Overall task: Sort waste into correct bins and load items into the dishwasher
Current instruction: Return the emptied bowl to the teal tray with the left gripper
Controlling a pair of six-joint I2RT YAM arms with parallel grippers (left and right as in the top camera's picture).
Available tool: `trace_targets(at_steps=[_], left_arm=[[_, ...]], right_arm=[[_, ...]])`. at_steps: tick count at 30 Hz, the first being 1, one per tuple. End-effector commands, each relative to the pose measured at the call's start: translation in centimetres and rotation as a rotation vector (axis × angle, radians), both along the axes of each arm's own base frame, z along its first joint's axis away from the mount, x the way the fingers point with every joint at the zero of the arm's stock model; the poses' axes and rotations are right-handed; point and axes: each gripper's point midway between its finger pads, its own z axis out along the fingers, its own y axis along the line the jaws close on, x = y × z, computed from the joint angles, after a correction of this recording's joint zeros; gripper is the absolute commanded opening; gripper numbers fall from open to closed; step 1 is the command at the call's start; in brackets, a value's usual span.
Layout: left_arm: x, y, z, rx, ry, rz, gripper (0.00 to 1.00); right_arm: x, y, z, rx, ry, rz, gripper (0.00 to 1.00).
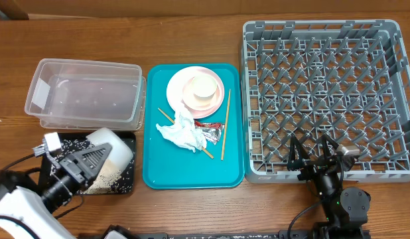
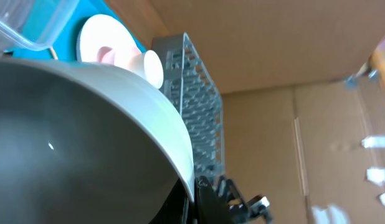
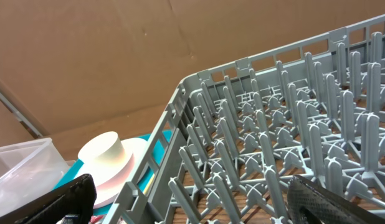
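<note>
My left gripper (image 1: 85,162) is shut on the rim of the grey bowl (image 1: 115,149) and holds it tilted over the black tray (image 1: 125,186), where loose rice (image 1: 107,178) lies. In the left wrist view the bowl (image 2: 86,143) fills the lower left of the frame, with the gripper (image 2: 194,198) on its rim. The clear tub (image 1: 85,93) stands behind the tray. On the teal tray (image 1: 155,172) sit the white plate (image 1: 177,83) with the pinkish bowl and cup (image 1: 202,89) stacked on it, the napkin (image 1: 182,133) and the foil wrapper (image 1: 210,133). My right gripper (image 1: 314,154) is open and empty at the front wall of the grey dish rack (image 1: 324,93).
Two wooden chopsticks (image 1: 225,126) lie on the teal tray beside the napkin. The right wrist view shows the rack's pegs (image 3: 273,124) close ahead between the fingers (image 3: 192,199), with the plate stack (image 3: 108,158) and clear tub (image 3: 18,165) beyond to the left.
</note>
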Motion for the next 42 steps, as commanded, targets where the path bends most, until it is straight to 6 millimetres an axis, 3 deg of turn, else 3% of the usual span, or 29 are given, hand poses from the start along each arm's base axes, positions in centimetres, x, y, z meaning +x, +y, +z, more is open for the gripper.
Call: trace_targets(at_steps=[1,7,11,15,17,21,25,32,42], left_arm=[[-0.1,-1.0,1.3,0.078,0.024,-0.022,0.04],[0.5,-0.4,1.3,0.328,0.189,0.009,0.04],[1.6,-2.1,2.2,0.437,0.188,-0.021,0.04],[2.4,-4.5,1.1,0.548,0.24,-0.071,0.04],[2.3,-6.2,0.0,0.605,0.271,-0.128,0.04],[1.3,-9.9,-4.1,0.754,0.388,-0.267,0.04],[0.1,-11.9,-8.6,0.939,0.51,-0.354,0.04],[-0.3,-13.6,-14.1,1.128,0.664,-0.438,0.04],[-0.4,-12.9,-19.5,1.245,0.853,-0.497,0.04]], right_arm=[[0.0,0.0,0.3,0.004,-0.012,-0.003,1.0],[0.0,0.0,0.3,0.004,-0.013,-0.003,1.0],[0.0,0.0,0.3,0.004,-0.012,-0.003,1.0],[0.0,0.0,0.3,0.004,-0.012,-0.003,1.0],[0.0,0.0,0.3,0.004,-0.012,-0.003,1.0],[0.0,0.0,0.3,0.005,-0.012,-0.003,1.0],[0.0,0.0,0.3,0.004,-0.012,-0.003,1.0],[0.0,0.0,0.3,0.005,-0.013,-0.003,1.0],[0.0,0.0,0.3,0.004,-0.012,-0.003,1.0]])
